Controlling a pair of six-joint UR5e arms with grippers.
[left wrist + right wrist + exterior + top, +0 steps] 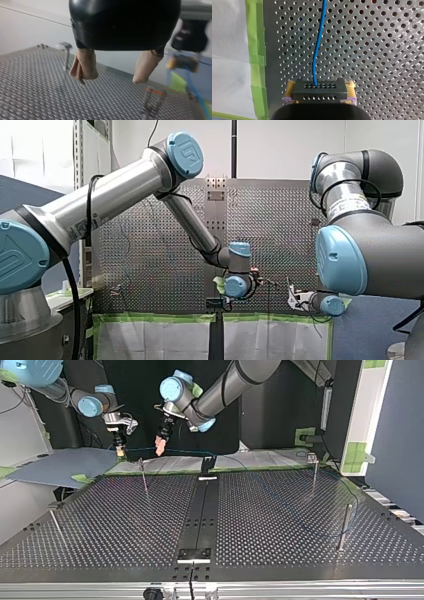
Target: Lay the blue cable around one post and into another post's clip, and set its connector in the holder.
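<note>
My right claw [119, 450] is clamped on the black connector [320, 92], its yellow pads pressing the block's two short sides. That leaves the face with the holes free, so the blue cable [318, 45] runs straight out ahead of the claw without a kink. Claw and connector hang above the far edge of the perforated counter [125, 525], at the top view's left, close to a thin post [144, 477]. From there the cable stretches across towards the top view's right, where it seems to curve past two more posts [314, 472] [345, 527]; the line is faint there. My left claw [111, 78] hovers just beside the right one, its beige pads [85, 65] spread apart with nothing between them, probably placed to take up or steer the cable while the connector goes towards its holder
</note>
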